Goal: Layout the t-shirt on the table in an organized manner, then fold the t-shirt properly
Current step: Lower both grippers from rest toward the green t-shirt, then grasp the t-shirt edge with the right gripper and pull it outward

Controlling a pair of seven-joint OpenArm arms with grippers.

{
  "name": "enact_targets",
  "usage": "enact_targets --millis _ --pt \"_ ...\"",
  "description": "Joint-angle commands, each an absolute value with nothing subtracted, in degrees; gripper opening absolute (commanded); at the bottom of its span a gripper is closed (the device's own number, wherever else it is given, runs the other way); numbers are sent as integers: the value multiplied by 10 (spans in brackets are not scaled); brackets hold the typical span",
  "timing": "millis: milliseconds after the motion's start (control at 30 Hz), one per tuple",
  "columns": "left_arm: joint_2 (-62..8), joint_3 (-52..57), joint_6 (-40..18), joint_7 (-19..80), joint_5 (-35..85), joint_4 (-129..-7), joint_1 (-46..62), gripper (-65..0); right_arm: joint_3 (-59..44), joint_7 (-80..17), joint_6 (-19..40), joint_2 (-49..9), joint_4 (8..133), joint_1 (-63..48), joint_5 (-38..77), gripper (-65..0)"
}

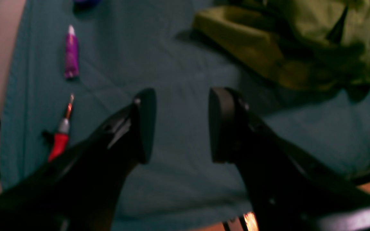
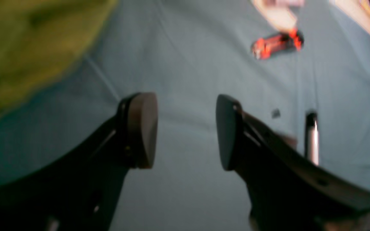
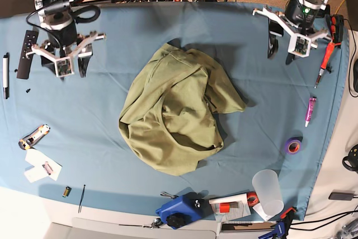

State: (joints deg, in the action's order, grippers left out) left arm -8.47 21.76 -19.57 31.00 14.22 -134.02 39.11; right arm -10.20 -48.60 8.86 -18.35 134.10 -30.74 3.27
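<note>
From the left wrist view: left gripper (image 1: 181,125) has jaws spread, nothing between them, hovering over bare table (image 1: 159,73) cloth. One t-shirt (image 1: 300,41) sits far right of frame, rumpled, apart from the pads. Also one purple tube (image 1: 71,53) and one red-handled tool (image 1: 60,138) at left. Blurry, so finer detail can't be told.

From the right wrist view: right gripper (image 2: 186,130) also spread wide, empty, over bare blue cloth. T-shirt fills the far left corner, not touching either pad. One red-and-black object (image 2: 276,43) far right, too blurred to name; one dark pen-like stick (image 2: 312,138) beside the right finger.

Over the base view: one t-shirt lies crumpled in a heap at table centre, folded over itself, sleeves and hem not sorted out. Two arms, both at the far edge, well apart from the cloth, one on each side. Clutter count: one purple tape roll (image 3: 293,146), one clear cup (image 3: 268,193), one blue tool (image 3: 180,210) near edge, one black remote (image 3: 26,54), one pen (image 3: 5,75) at far left.

Step judged: layout stage, barely begun; no fold made. Next move likely calls for both claws to come in and down onto opposite edges of the heap, pinch a single layer each, then pull apart to flatten. Risk: catching two layers.
</note>
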Motion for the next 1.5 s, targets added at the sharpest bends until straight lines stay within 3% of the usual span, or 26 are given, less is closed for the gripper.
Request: enact_targets --millis 0,100,267,400,500,633,967,1233,1467 --pt "-88 219 -196 295 147 -1350 389 -376 -106 -469 98 -189 1348 -297 38 -356" --pt "-88 219 -200 295 175 -1333 375 -376 -105 -465 167 -189 1331 -271 95 -356" --pt "-88 209 -305 295 228 -1283 352 -375 -105 -464 239 -189 1278 -237 165 -357" --pt "-100 144 -329 295 227 -1261 329 -374 -105 -463 293 -189 1226 -208 187 -357" --pt "-106 81 -313 295 166 -1252 301 -374 -104 -466 349 -189 1198 -187 244 -357" --pt "-102 34 -209 295 77 -1252 281 -374 -75 -479 400 -189 1185 -166 270 -357" --pt "-103 33 -77 317 -20 -1252 275 -374 146 -478 400 -189 1185 -110 129 -357" --pt "-103 33 -73 321 -20 -1252 275 -375 270 -459 400 -189 1184 -93 39 -357" --pt "-103 33 -73 321 -19 -1252 275 -375 297 -432 362 -187 1137 -64 -3 -357"
